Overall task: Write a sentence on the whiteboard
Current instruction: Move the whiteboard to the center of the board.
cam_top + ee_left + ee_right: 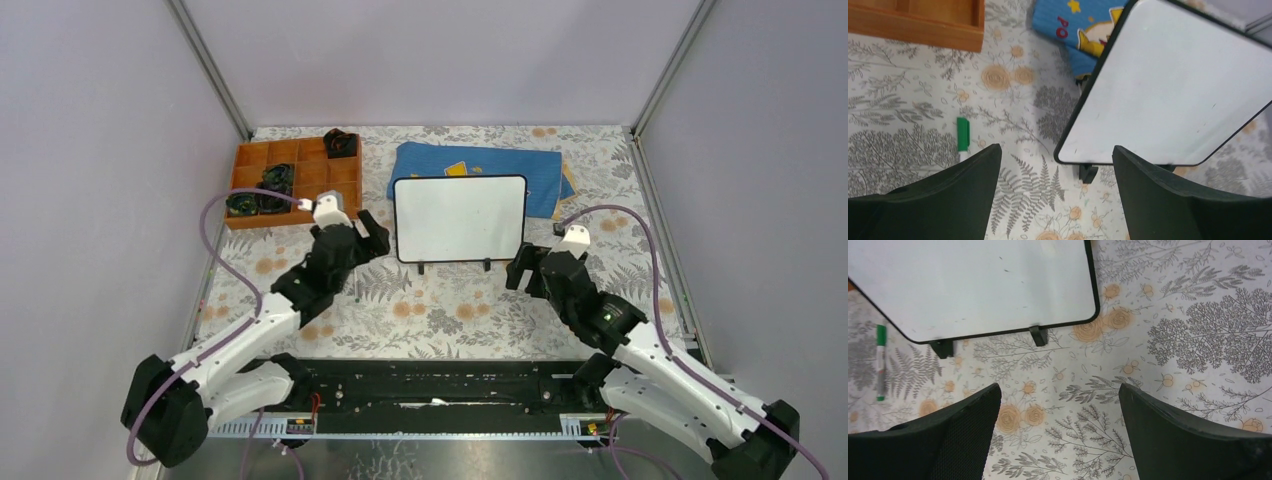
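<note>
You've got the whiteboard (460, 218) standing mid-table, nearer the far edge than the near one. It's a flat rect. panel w/ a glossy white face, thin black rim and rounded corners, propped on two small black feet (421, 266). The face is turned toward the near edge and is plain white w/ a few tiny dark specks.

The table (440, 310) has a matte printed cover: grey ferns & trees, orange blooms. Behind the board, toward the far edge, lies a blue cloth (500, 165), soft-looking, w/ yellow cartoon print. At the far left corner is a wooden tray (255, 155), orange-brown, split into square compartments. A few hold dark bundles; can't tell what they are. A marker (963, 134) lies flat on the table left of the board's left foot: slim cylinder, green cap, pale barrel.

The left gripper (362, 240) is just beside the board's left edge. Its dark, matte, wedge-shaped fingers (948, 200) are spread wide w/ nothing btw them but printed cover. In the left wrist view the marker's near end runs out of sight behind one finger.

The right gripper (530, 268) is near the board's near right corner, apart from it. Its fingers (963, 440), fine-meshed on the inner face, are also spread wide, gripping nothing.
</note>
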Robot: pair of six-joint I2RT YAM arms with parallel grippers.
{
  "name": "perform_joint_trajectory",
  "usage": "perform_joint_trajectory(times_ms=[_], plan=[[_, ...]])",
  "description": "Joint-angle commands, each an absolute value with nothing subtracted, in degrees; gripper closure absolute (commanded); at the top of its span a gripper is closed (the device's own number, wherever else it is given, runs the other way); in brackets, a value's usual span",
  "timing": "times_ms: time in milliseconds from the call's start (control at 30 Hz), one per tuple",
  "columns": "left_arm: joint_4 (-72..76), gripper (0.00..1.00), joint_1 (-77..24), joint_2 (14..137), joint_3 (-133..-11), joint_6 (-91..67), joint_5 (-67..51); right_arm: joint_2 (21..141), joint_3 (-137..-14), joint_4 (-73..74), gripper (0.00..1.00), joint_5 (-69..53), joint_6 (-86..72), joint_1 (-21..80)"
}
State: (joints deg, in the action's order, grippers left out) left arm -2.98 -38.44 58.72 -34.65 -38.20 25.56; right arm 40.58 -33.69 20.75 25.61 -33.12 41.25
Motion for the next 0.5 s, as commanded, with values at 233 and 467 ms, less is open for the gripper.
perform_joint_trajectory(times_ms=[233,467], plan=[[-2.9,0.18,-26.5,60.9,-41.5,-36.5,4.3,53.5,-33.6,5.1,0.27,18.2,-40.6,24.4],[3.7,0.25,-28.1,63.4,-34.8,-37.9,-4.1,54.7,-33.6,3.0,0.21,16.8,-37.2,23.9]])
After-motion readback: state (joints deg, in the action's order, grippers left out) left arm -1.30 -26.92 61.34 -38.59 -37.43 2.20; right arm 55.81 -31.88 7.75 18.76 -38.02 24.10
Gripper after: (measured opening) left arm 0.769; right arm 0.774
